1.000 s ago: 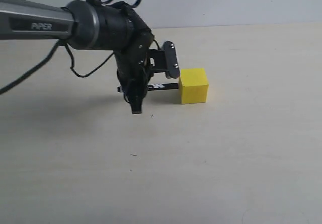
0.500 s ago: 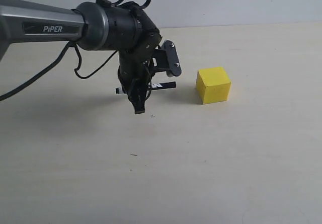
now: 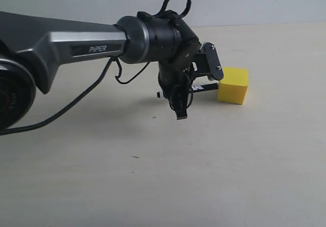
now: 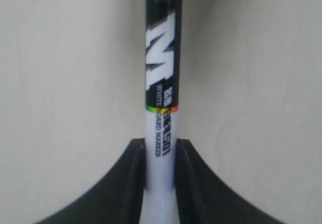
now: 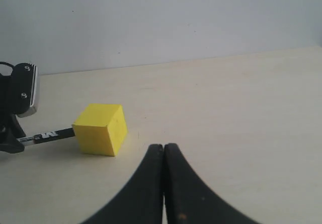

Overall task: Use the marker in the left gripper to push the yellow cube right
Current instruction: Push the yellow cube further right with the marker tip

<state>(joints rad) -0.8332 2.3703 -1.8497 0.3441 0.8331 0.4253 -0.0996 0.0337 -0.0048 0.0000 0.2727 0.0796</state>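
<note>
Exterior view: the left end effector [image 3: 179,102] sat just left of the yellow cube [image 3: 233,86], pinching the marker [image 3: 204,87], whose black tip met the cube's left face. Contact made, I'd say, with the push right left to finish. "PIPER" read on the arm [image 3: 99,49].

Left wrist: fingers [image 4: 135,176] clamped the white barrel; a big "M" and, seemingly, "WHITEBOARD MARKER" showed.

Right wrist: the right end effector [image 5: 164,183], pressed together, idled well away from the cube, above the surface [image 5: 241,113].

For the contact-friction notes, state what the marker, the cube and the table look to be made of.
Marker: likely plastic, smooth barrel with a slight sheen and crisp print.
Cube: uniform matte yellow with sharp edges; painted wood, plastic or foam, cannot tell.
Table: pale beige, matte, faintly speckled, perhaps laminate.
</note>
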